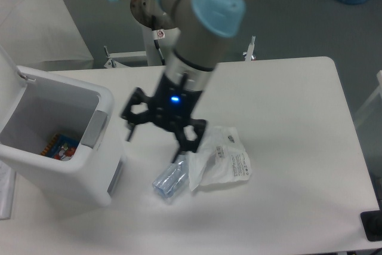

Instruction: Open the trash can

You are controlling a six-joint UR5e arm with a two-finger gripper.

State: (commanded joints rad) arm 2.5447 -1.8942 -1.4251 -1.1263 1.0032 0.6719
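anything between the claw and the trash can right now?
No. In the fixed camera view, only bare white table separates the open claw from the trash can. The plastic bag lies on the claw's other side.

A white trash can (62,165) with grey push tab (95,129), a black gripper (153,144) glowing blue, and a white printed bag (219,158) on a white table (286,147).

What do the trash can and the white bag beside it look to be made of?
The trash can looks like rigid, smooth white moulded plastic: thick walls, rounded corners, soft sheen, with a grey tab on its rim. The bag looks like thin plastic film: crinkled, slightly translucent, with a printed label.
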